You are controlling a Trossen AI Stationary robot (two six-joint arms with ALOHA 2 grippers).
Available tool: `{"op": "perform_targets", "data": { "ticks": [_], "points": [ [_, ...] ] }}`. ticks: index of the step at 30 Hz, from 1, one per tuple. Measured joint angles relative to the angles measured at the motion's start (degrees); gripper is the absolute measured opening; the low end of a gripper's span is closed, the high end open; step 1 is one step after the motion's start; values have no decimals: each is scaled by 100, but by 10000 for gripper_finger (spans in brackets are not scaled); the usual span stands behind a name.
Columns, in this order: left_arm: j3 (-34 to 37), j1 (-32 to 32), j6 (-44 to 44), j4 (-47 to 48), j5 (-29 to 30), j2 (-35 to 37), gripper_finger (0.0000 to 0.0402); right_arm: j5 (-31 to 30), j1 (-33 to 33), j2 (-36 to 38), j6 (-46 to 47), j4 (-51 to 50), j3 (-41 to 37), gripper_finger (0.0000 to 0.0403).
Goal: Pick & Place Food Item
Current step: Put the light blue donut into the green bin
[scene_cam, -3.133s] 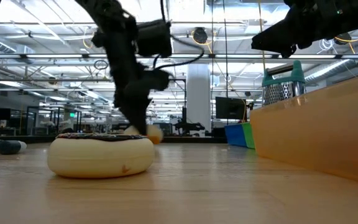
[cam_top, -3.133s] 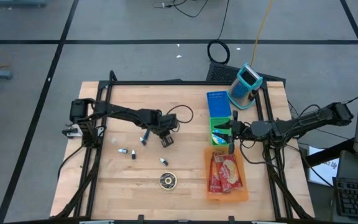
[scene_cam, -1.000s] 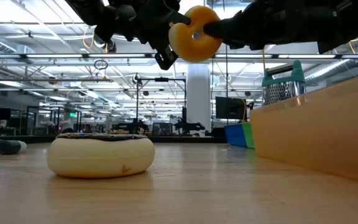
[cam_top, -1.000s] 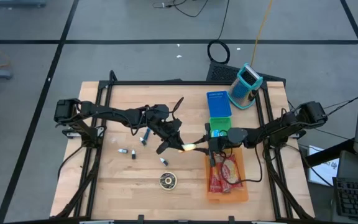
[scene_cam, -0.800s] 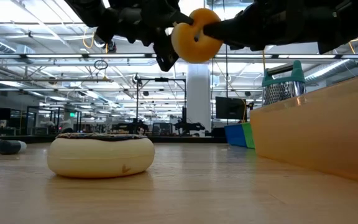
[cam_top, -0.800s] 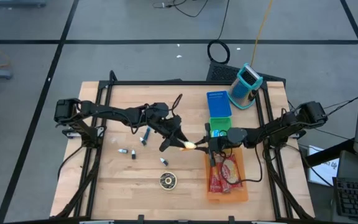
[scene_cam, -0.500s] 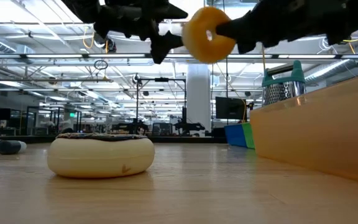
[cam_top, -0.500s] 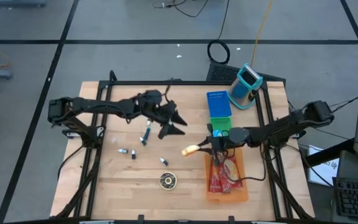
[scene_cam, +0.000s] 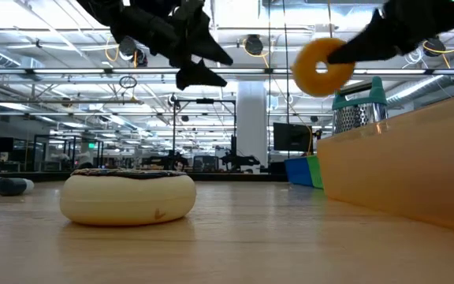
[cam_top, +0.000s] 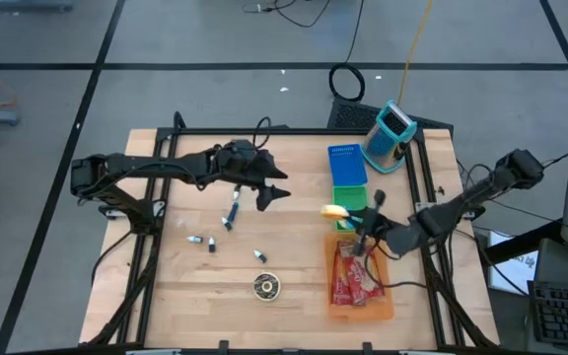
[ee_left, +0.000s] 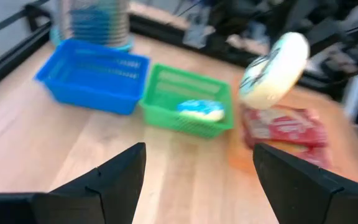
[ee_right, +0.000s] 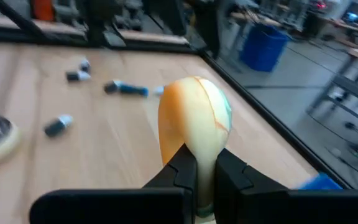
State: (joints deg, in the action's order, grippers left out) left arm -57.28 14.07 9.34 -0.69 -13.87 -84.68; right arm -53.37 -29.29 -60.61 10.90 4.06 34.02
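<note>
A yellow-glazed donut (cam_top: 334,210) hangs in the air above the green basket (cam_top: 351,195), with my right gripper (cam_top: 347,214) shut on it; it also shows in the low view (scene_cam: 322,67) and the left wrist view (ee_left: 273,70). My left gripper (cam_top: 275,191) is open and holds nothing, above the table's middle, to the left of the donut. A chocolate-topped donut (cam_top: 266,286) lies flat on the table near the front edge. In the green basket (ee_left: 188,106) lies a blue-frosted item (ee_left: 201,110). My right gripper pinches the yellow donut's ring (ee_right: 197,148) between its two fingers, one on each flat face, at the side nearest the gripper. The fingers come nearly level from the table's right side. The donut stands on edge, lifted clear of table and baskets.
A blue basket (cam_top: 346,166) stands behind the green one, an orange tray (cam_top: 388,296) with red packets in front of it. A teal grater (cam_top: 392,133) is at the far right. Small dark items (cam_top: 205,240) lie scattered at the table's left middle.
My left gripper has opened, let go of the yellow donut and moved up and toward the table's far side. My right gripper has taken hold of the donut, turned, and carried it toward the right edge, from above the bare table to above the green basket.
</note>
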Motion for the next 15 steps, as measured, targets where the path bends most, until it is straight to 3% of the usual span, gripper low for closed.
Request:
{"op": "perform_targets", "data": {
  "ticks": [4,15],
  "points": [
    [0,-59,40,122,391,-2,299,-543,-334,-115,763,-870,0,11],
    [2,-274,222,142,405,-2,299,-636,-572,-100,1707,-3174,-2,12]
  ]
}}
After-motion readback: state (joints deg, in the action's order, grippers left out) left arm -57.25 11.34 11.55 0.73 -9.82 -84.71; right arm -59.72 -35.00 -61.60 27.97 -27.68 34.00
